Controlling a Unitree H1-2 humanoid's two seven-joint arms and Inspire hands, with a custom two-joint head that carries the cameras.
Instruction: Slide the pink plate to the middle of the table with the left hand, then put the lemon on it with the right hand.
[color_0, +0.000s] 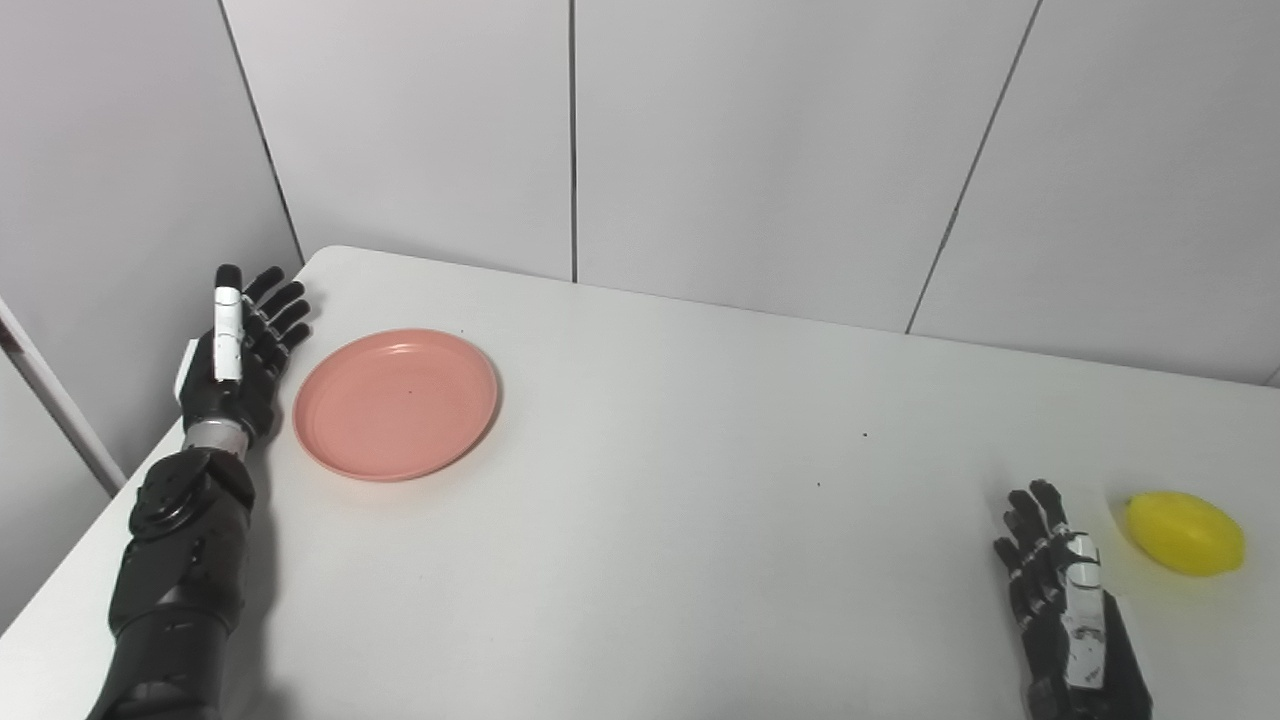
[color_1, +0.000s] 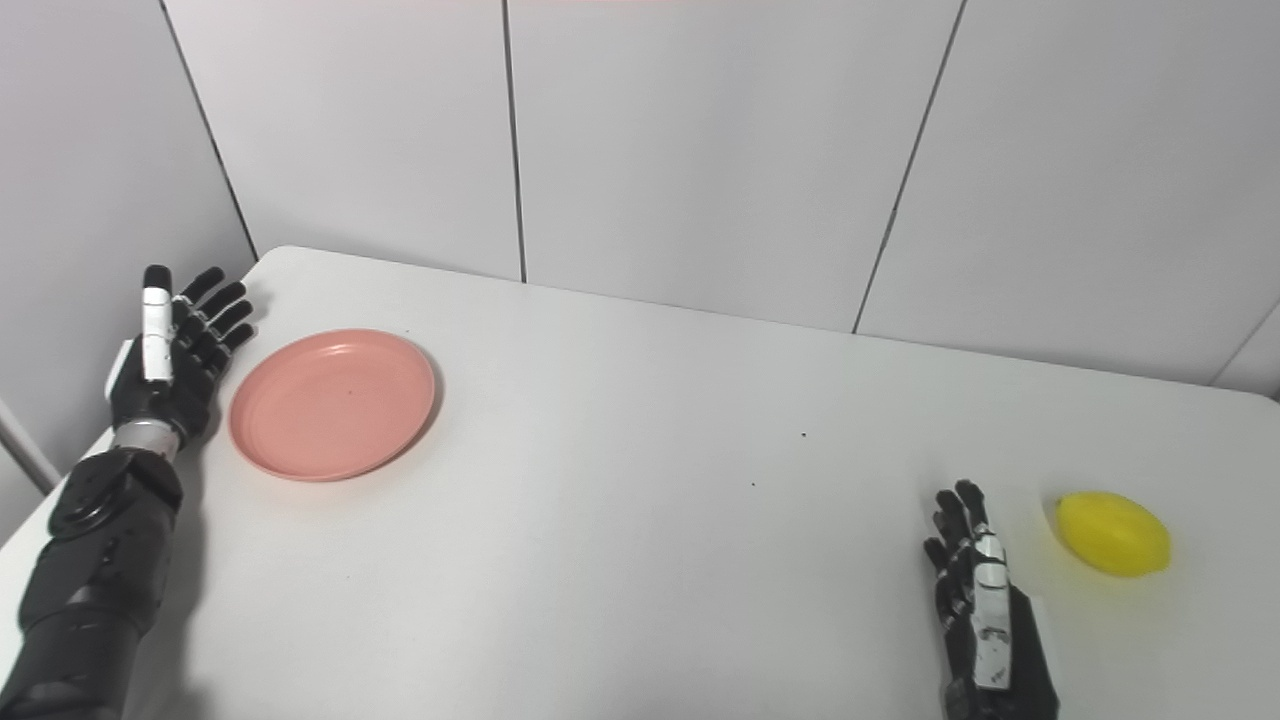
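Note:
A pink plate (color_0: 396, 402) lies flat on the left part of the white table (color_0: 680, 480), with nothing on it. Just left of the plate my left hand (color_0: 240, 345) stands open, fingers stretched toward the far table corner, a small gap between it and the plate's rim. A yellow lemon (color_0: 1186, 533) rests near the table's right side. My right hand (color_0: 1062, 580) is open above the table just left of the lemon, fingers apart and pointing away from me, not touching it.
Grey wall panels (color_0: 760, 140) stand behind the table's far edge. The table's left edge runs close beside my left forearm (color_0: 180, 560). Bare white tabletop stretches between the plate and the lemon.

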